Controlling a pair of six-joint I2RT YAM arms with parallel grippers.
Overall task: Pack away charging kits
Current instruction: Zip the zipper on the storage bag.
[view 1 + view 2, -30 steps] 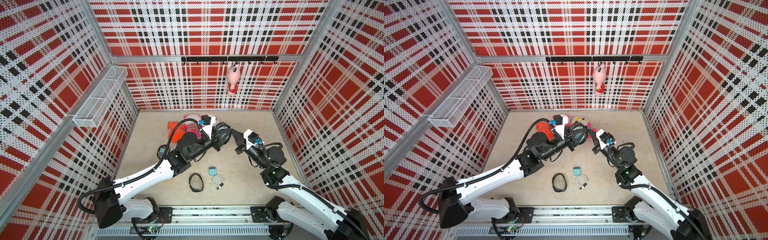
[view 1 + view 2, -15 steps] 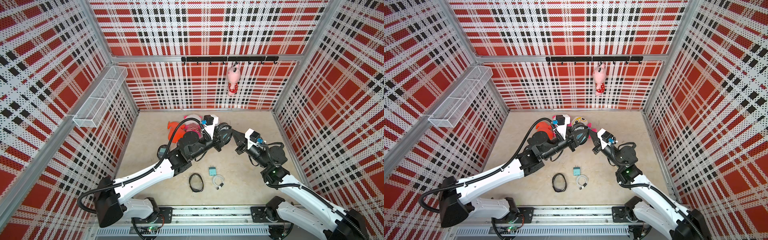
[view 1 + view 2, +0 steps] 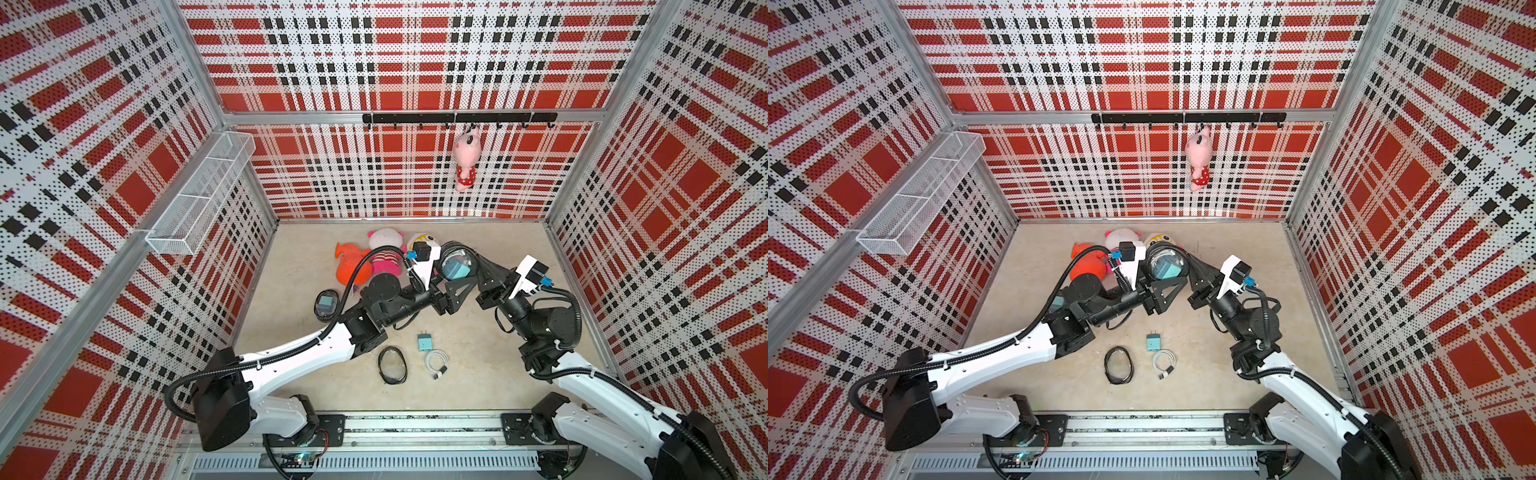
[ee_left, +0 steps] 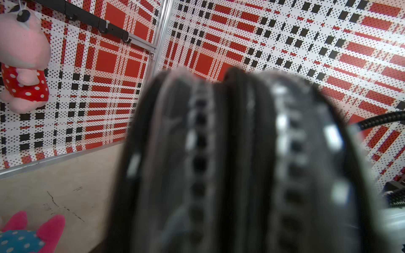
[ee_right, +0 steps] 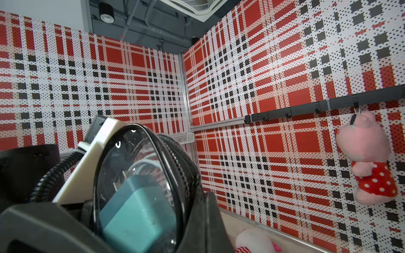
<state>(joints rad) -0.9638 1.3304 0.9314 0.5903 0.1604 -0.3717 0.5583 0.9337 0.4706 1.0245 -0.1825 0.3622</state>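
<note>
Where the two arms meet above the far middle of the beige surface (image 3: 478, 386), we find a black oval zip case with a clear window (image 3: 457, 248) held clear of it. The right hand (image 3: 478, 268) is clamped tight on the case's right edge. The left hand (image 3: 452, 279) sits at the case's near-left side. Its jaws are wide open, not gripping, and the left wrist view is filled by the blurred case.

Through the window we see a teal cube plug adapter with metal prongs (image 5: 138, 210) and a white cable (image 5: 142, 166) inside.

A second teal plug adapter (image 3: 424, 343) lies loose on the near middle of the surface. A coiled white cable (image 3: 436, 362) lies just beside it on its near side. A second black oval case (image 3: 327, 304), showing a teal block inside, lies to the left, beside the left arm.
</note>
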